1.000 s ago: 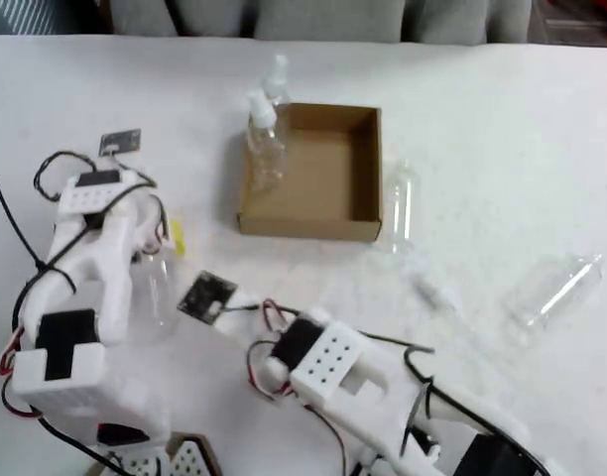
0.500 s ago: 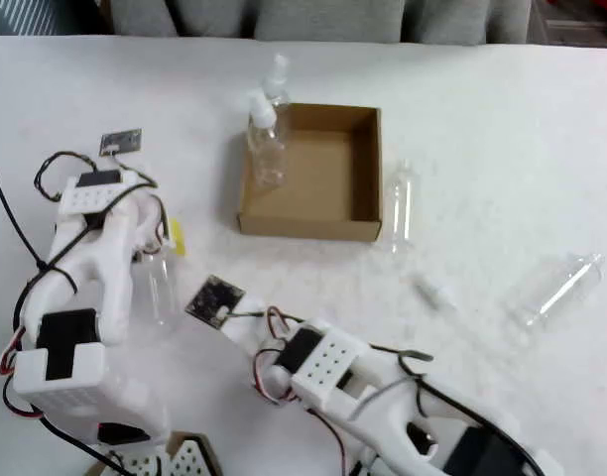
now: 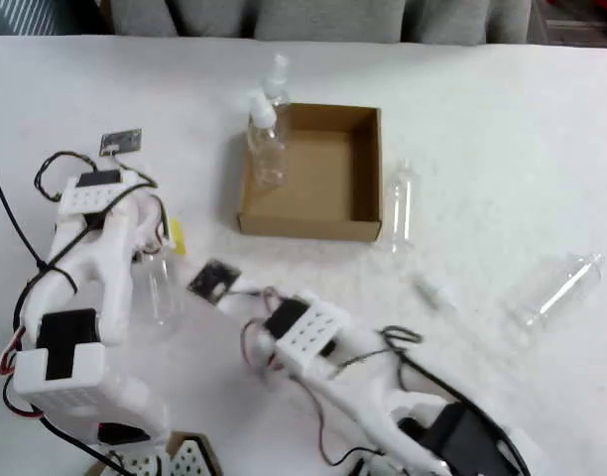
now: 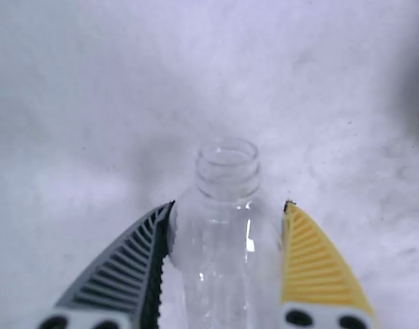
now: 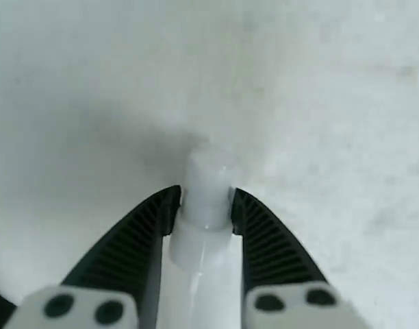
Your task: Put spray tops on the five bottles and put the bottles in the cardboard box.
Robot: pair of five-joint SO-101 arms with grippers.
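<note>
**A:** Left gripper [image 4: 226,205], state?

**B:** Clenched on the held bottle [image 4: 223,274]. The grey finger [image 4: 127,274] and the yellow finger [image 4: 319,267] sit on opposite sides of its shoulder, just under the neck. The mouth is bare and points away from the wrist. It sits near the table's [image 3: 502,119] left edge.

**A:** Why that grip?

**B:** My guess is that grasping below the neck leaves the thread free. A top can then go on while the arm steadies the bottle.

**A:** Right gripper [image 5: 206,195]?

**B:** Closed around a top [image 5: 208,179], black fingers [image 5: 127,253] pinching its sides, the white end poking past the tips. The right arm [image 3: 308,337] is by the near edge, right of the held bottle and apart from it (the top's lower end I cannot make out).

**A:** So the step in hand?

**B:** As I judge it, mating that top to the open mouth. The two need lining up first. A skewed approach could cross the thread or knock the bottle askew in the jaws.

**A:** The rest?

**B:** Box [image 3: 308,226] toward the far edge, about the middle. Two capped bottles [image 3: 267,149] at its left wall, seemingly inside. A bare bottle [image 3: 401,203] is just beside its right wall. A loose top [image 3: 432,294] lies closer to the near edge, and a fifth bottle [image 3: 556,288] lies near the right edge.

**A:** Tally?

**B:** Two look finished, one is in hand, two untouched.
</note>
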